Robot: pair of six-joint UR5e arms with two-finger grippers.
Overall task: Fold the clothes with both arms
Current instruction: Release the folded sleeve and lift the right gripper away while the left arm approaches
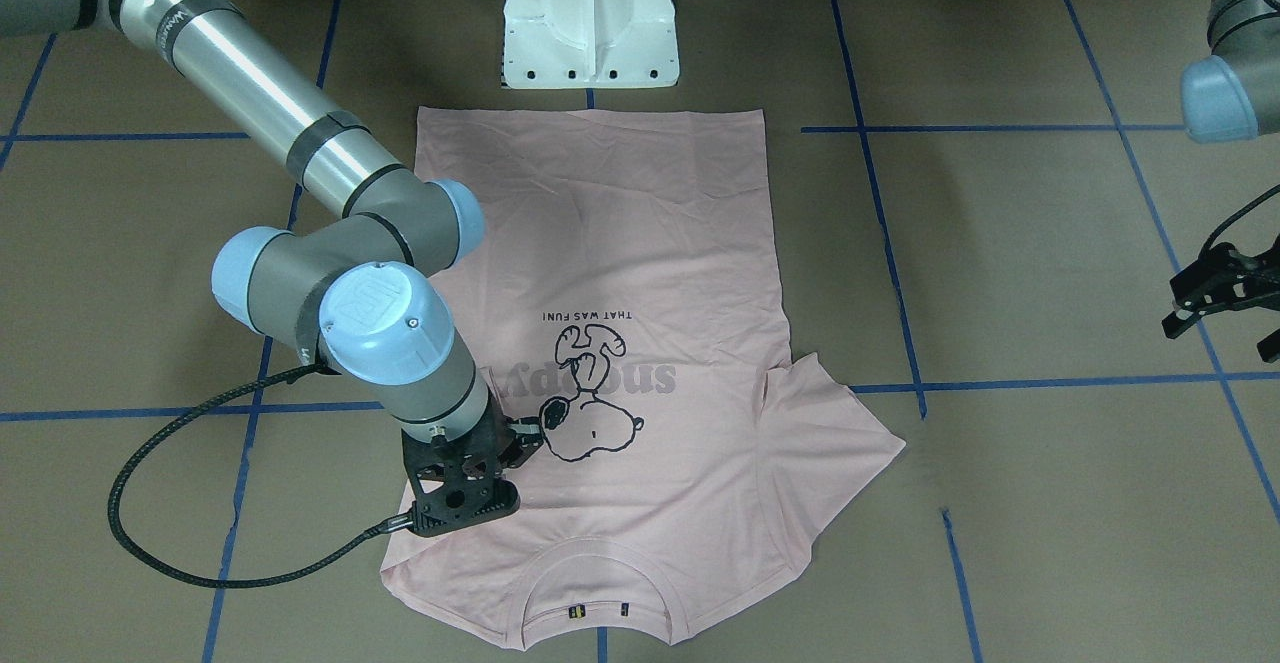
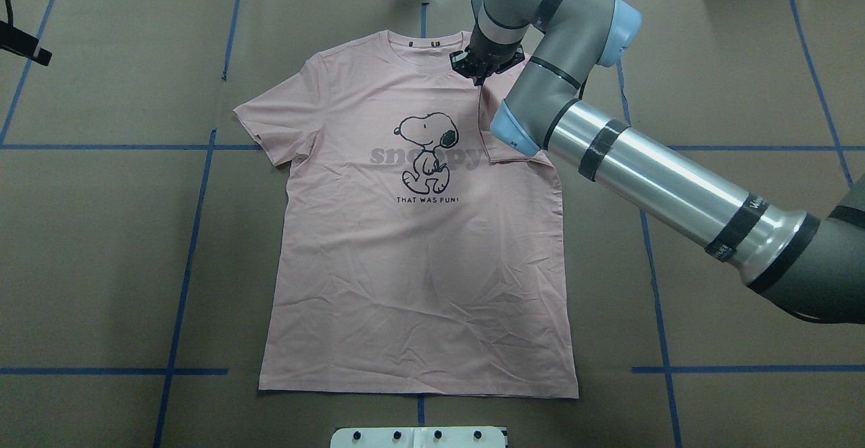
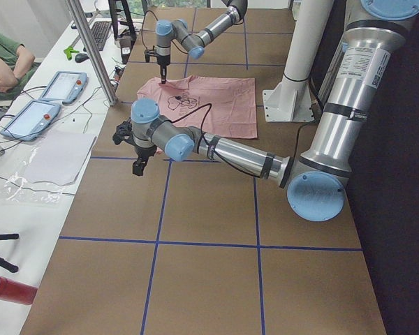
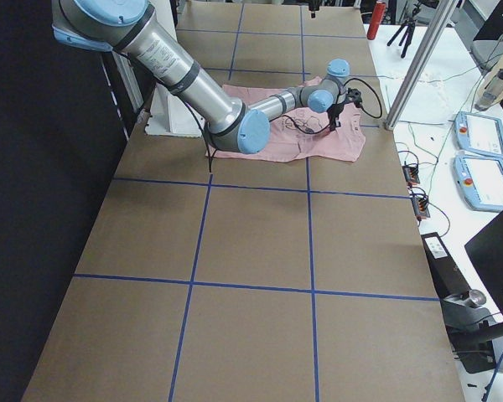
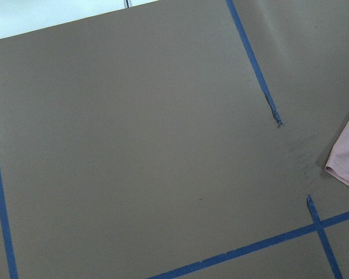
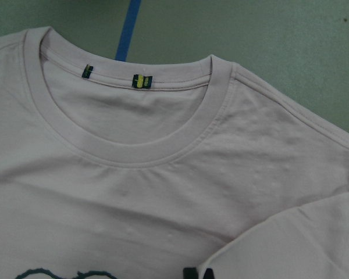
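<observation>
The light pink T-shirt (image 1: 640, 243) lies flat, Snoopy print up, in the middle of the table (image 2: 405, 265), with its collar (image 6: 134, 157) away from the robot. Its sleeve on my right side is folded in over the print's end (image 2: 513, 154). The other sleeve (image 2: 270, 123) lies spread out. My right gripper (image 2: 480, 80) points down at the top of that folded sleeve, beside the collar (image 1: 525, 443). Its fingers look pinched on the sleeve's edge. My left gripper (image 1: 1220, 333) hangs open and empty over bare table, well off the shirt (image 3: 129, 150).
The white pedestal base (image 1: 590, 23) stands at the shirt's hem end. Blue tape lines (image 2: 182, 259) grid the brown table. A metal pole (image 3: 91, 49), tablets (image 3: 56, 87) and a seated person (image 3: 3, 59) are at the far side table.
</observation>
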